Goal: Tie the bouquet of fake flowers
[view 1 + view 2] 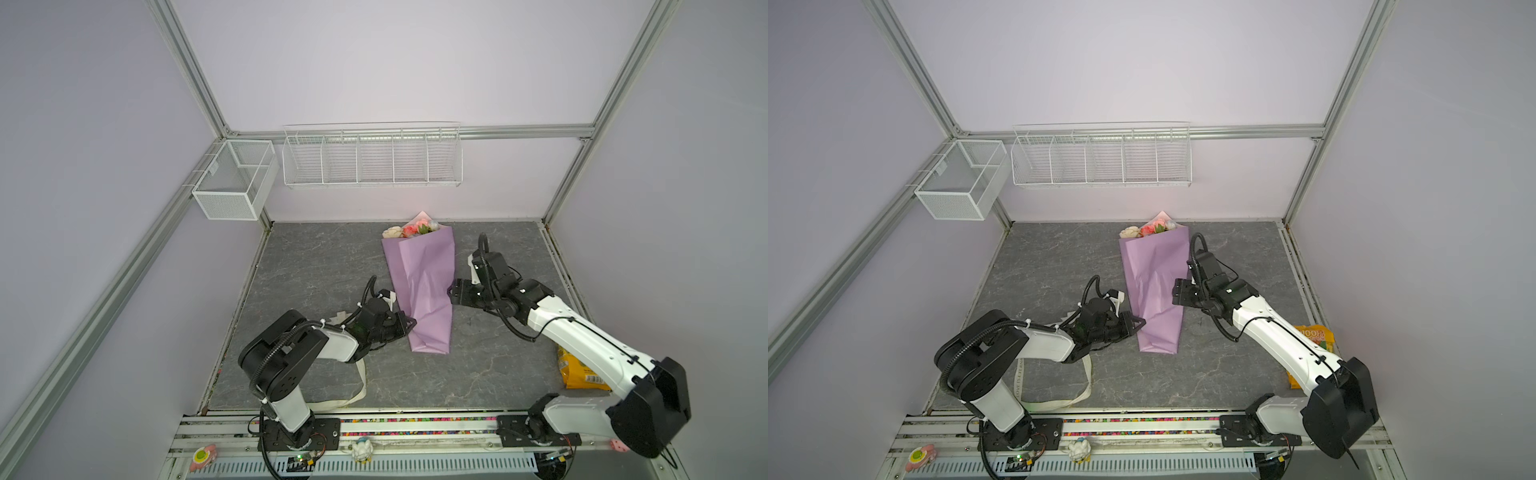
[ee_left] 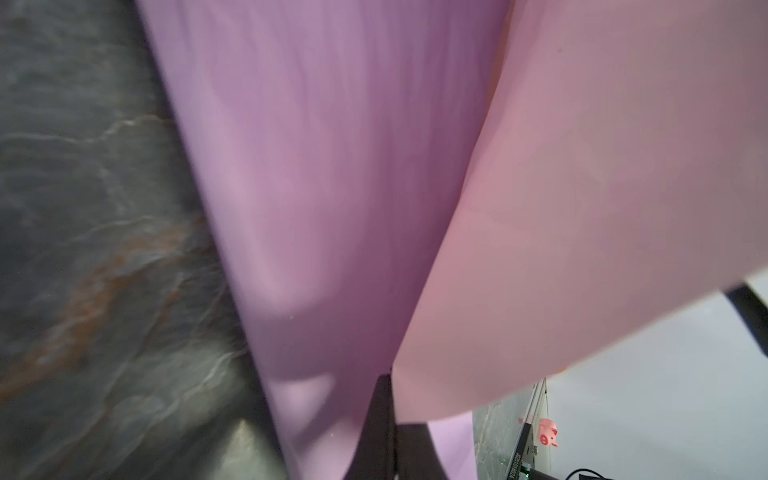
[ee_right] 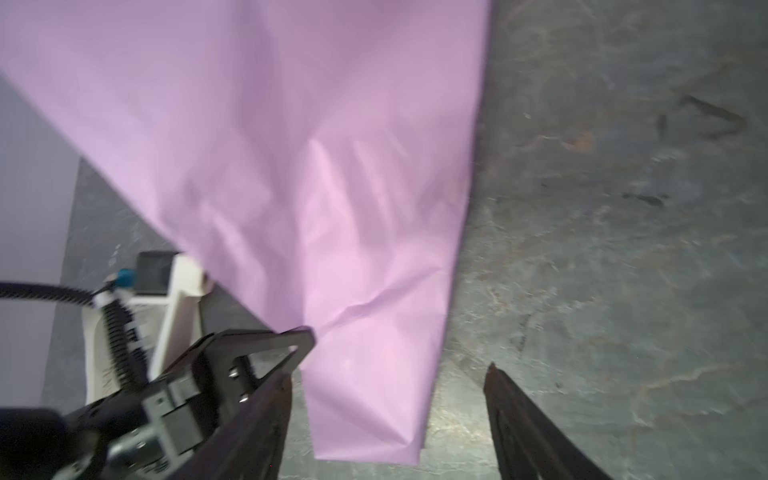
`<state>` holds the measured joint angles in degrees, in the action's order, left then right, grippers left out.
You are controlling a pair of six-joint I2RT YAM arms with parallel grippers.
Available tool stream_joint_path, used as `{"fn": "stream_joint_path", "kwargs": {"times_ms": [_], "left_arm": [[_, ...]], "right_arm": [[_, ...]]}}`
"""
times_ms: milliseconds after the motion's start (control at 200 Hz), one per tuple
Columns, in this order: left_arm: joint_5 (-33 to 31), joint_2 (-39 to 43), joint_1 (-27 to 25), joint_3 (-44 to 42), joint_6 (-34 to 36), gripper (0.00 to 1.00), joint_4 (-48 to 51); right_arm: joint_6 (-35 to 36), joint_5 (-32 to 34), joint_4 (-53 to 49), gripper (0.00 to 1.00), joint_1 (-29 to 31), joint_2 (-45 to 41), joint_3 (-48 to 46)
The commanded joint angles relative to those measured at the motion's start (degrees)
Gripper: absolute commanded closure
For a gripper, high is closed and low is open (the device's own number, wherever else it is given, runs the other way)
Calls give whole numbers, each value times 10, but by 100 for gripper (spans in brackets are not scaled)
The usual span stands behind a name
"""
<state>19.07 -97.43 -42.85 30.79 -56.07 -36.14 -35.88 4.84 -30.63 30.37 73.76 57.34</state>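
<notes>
Lilac paper wraps the bouquet of fake flowers, which lies flat on the grey stone-look tabletop. Its cream, coral and pink blooms are at the far end, and its narrow folded foot points toward my bases.

My left hand sits low on the tabletop against the bouquet's left edge, a little above the foot. Its fingers are pressed together, with the tip touching the paper. My left wrist view shows lilac and pink sheets right at that tip, but I cannot tell whether a fold is caught between the fingers.

My right hand is at the bouquet's right edge, about halfway along the wrap. Its fingers are spread wide and hold nothing; in my right wrist view, only the foot of the paper and bare tabletop show between them.

A cream printed ribbon loops on the tabletop left of the bouquet's foot, partly under my left arm. A yellow packet lies well to the bouquet's right, partly hidden by my right arm.
</notes>
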Motion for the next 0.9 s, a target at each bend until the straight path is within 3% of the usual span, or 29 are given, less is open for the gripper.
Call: {"fn": "stream_joint_path", "kwargs": {"times_ms": [0,205,430,705,895], "left_arm": [[-3,-7,8,-7,-13,100,-33],[9,-20,18,-8,-22,100,-49],[26,-33,29,-6,-28,100,-53],[47,-50,32,1,-30,100,-48],[49,-48,33,4,-26,100,-38]], "right_arm": [[-37,-14,58,28,-13,-14,-57],[-22,-173,136,53,-6,24,-66],[-12,-204,172,73,65,98,-57],[-84,-251,275,79,96,129,-140],[-93,-276,309,80,100,141,-175]]}}
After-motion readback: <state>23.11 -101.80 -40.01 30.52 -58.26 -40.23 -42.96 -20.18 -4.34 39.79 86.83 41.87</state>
